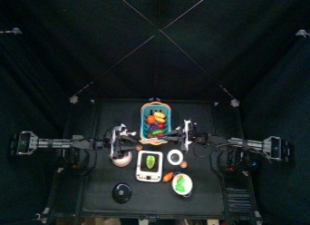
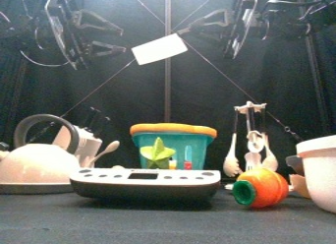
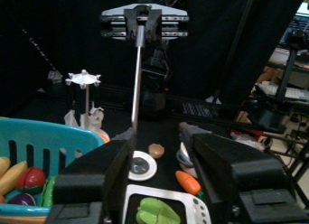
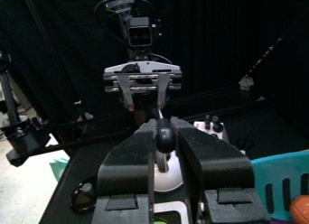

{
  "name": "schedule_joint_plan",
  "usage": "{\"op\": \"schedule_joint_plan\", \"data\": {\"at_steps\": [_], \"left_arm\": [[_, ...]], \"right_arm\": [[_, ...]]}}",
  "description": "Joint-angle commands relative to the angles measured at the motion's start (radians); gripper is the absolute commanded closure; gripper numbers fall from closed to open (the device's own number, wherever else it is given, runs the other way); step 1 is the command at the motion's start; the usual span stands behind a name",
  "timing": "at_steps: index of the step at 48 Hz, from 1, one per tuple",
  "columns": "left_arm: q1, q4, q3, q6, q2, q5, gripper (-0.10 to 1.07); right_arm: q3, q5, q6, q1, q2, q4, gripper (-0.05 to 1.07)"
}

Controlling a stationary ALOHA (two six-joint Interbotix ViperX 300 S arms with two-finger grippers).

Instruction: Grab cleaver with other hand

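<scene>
Right fingers [image 4: 126, 164] pinch the cleaver [image 2: 160, 49] — basket [image 2: 172, 142], scale [image 2: 144, 184], kettle [image 2: 33, 164] stand below.

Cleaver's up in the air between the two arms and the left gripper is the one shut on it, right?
Not quite. The cleaver is up in the air between the two arms, but the right gripper is the one shut on it, as the right wrist view shows. The left gripper is wide open in the left wrist view.
</scene>
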Motion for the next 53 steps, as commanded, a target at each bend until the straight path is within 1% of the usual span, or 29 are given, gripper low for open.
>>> {"op": "schedule_joint_plan", "data": {"at_steps": [1, 11, 17, 26, 31, 35, 39, 44, 48, 53], "left_arm": [[0.005, -0.049, -0.034, 0.026, 0.017, -0.014, 0.09], [-0.002, -0.092, -0.06, 0.094, 0.086, -0.048, 0.09], [-0.002, -0.094, -0.069, 0.104, 0.115, -0.077, 0.09], [0.002, -0.1, -0.067, 0.106, 0.132, -0.08, 0.13], [0.003, -0.1, -0.063, 0.107, 0.132, -0.08, 0.22], [0.005, -0.097, -0.06, 0.107, 0.133, -0.08, 0.32], [0.006, -0.094, -0.058, 0.109, 0.132, -0.08, 0.44], [0.006, -0.087, -0.057, 0.109, 0.129, -0.078, 0.54], [0.005, -0.063, -0.048, 0.109, 0.12, -0.078, 0.58], [0.005, -0.029, -0.029, 0.106, 0.1, -0.077, 0.59]], "right_arm": [[-0.025, -0.008, -0.002, 0.003, -0.005, 0.006, 0.51], [-0.048, -0.011, -0.003, 0.017, 0.017, 0.002, 0.51], [-0.057, -0.009, -0.003, 0.02, 0.035, 0.002, 0.51], [-0.08, -0.009, -0.003, 0.028, 0.061, 0.003, 0.51], [-0.087, -0.011, -0.002, 0.031, 0.071, 0.006, 0.51], [-0.092, -0.009, 0.0, 0.034, 0.078, 0.009, 0.51], [-0.097, -0.011, 0.002, 0.04, 0.084, 0.009, 0.51], [-0.097, 0.002, 0.014, 0.057, 0.095, 0.009, 0.51], [-0.087, 0.034, 0.025, 0.074, 0.106, 0.02, 0.51], [-0.087, 0.121, 0.046, 0.103, 0.109, 0.04, 0.51]]}}
